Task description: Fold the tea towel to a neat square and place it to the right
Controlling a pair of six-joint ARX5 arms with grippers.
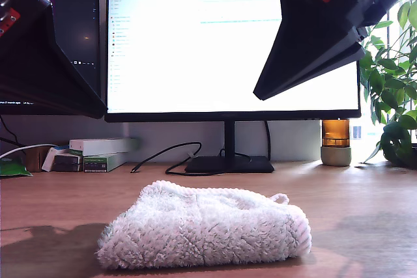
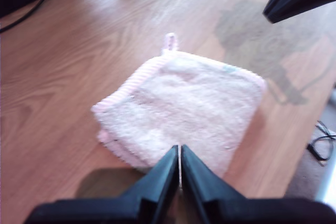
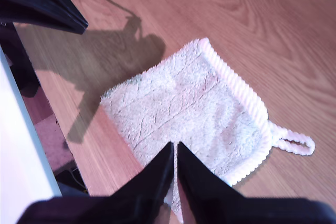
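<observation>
The tea towel [image 1: 205,229] lies folded into a near-square on the desk [image 1: 365,206] before the monitor [image 1: 215,43], hanging loop [image 1: 280,197] toward the exterior view's right. My first gripper [image 2: 180,169] and second gripper [image 3: 175,166] hover above, clenched and empty (arms cropped).

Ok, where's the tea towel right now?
The tea towel lies folded on the wooden desk, low in the middle of the exterior view, in front of the monitor stand, with no jaws touching it.
</observation>
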